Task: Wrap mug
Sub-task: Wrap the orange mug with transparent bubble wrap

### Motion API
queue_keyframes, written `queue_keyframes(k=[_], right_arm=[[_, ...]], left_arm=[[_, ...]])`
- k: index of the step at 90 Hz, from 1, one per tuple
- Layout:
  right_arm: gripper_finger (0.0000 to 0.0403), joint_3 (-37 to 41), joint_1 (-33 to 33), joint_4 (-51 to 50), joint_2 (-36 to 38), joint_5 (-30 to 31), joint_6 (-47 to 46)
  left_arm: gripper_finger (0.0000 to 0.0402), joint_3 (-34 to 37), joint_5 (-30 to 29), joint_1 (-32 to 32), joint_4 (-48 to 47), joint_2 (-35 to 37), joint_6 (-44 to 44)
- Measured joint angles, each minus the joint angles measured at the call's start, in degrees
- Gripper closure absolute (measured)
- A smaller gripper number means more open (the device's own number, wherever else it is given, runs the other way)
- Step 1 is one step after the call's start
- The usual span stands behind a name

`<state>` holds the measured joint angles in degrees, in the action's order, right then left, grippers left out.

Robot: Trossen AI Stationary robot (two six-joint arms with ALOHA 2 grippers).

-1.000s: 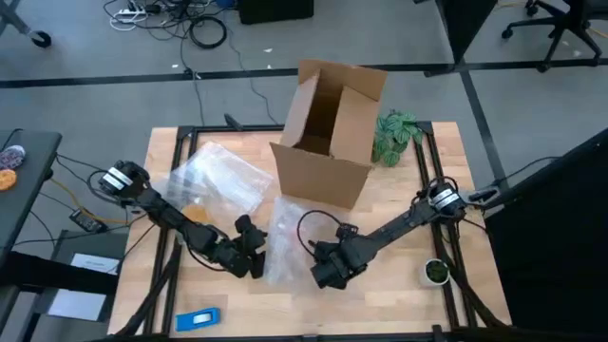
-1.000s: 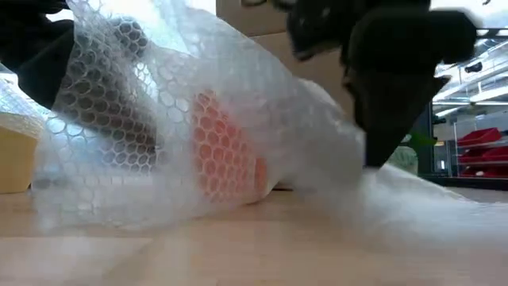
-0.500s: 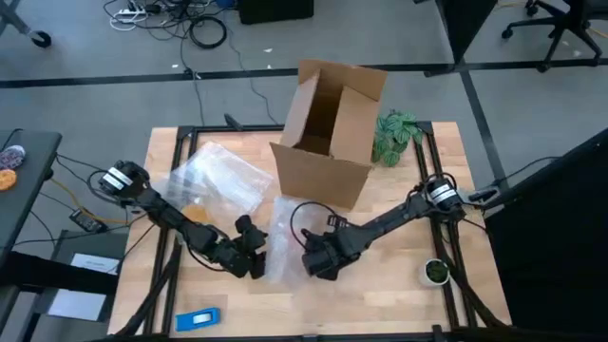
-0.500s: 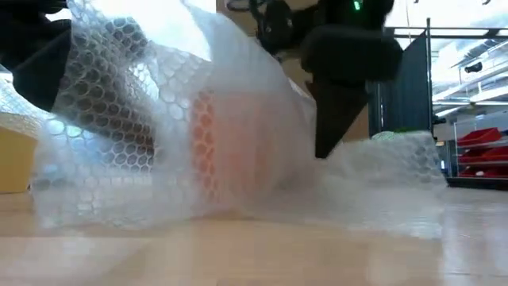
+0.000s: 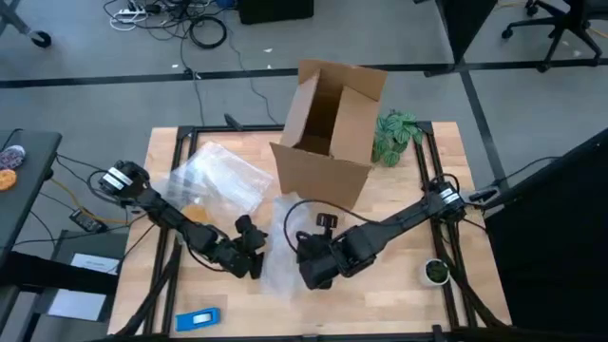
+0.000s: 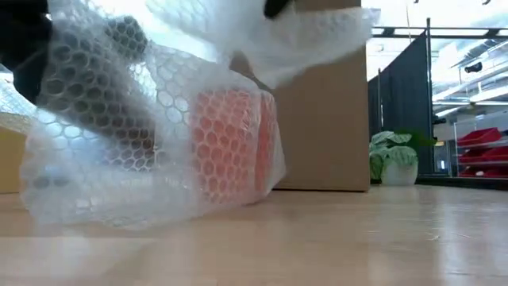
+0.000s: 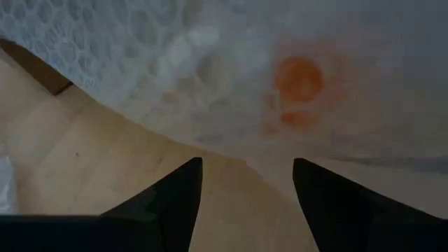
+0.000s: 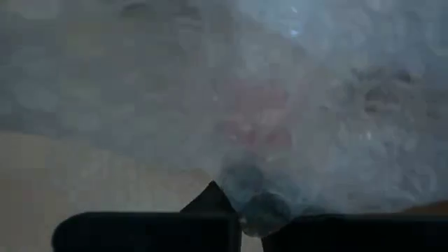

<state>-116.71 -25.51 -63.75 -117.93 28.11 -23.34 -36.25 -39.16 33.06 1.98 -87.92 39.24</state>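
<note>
Mug (image 6: 230, 143), orange, lies on its side on the worktop (image 6: 357, 238) inside bubble wrap (image 6: 119, 159). Left claw (image 5: 255, 255) is apart beside it; right claw (image 5: 312, 271) is clamped on the lifted wrap edge.

A light wooden tabletop (image 5: 399, 285) carries an open cardboard box (image 5: 328, 133), with a green plant (image 5: 394, 135) just beside it, clear plastic bags (image 5: 214, 180) near its other side, crumpled bubble wrap (image 5: 275, 252) in front of it, and farther off a blue object (image 5: 198, 319) and a small white-rimmed green round object (image 5: 436, 272).
</note>
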Motion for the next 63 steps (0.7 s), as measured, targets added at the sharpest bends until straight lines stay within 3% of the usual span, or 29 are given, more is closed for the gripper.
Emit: queue_keyframes(k=[26,43,63], right_arm=[[0.0403,9.8,6.5,15.5,0.0,-8.1,7.4],[0.0403,17.5,10.5,23.0,0.0,-17.4,8.0],[0.0403,22.9,12.6,27.2,0.4,-22.9,6.4]], left_arm=[[0.0193,0.0,0.0,0.0,1.4,0.0,-0.1],[0.0193,0.0,0.0,0.0,1.5,0.0,-0.2],[0.0193,0.0,0.0,0.0,1.5,0.1,-0.2]])
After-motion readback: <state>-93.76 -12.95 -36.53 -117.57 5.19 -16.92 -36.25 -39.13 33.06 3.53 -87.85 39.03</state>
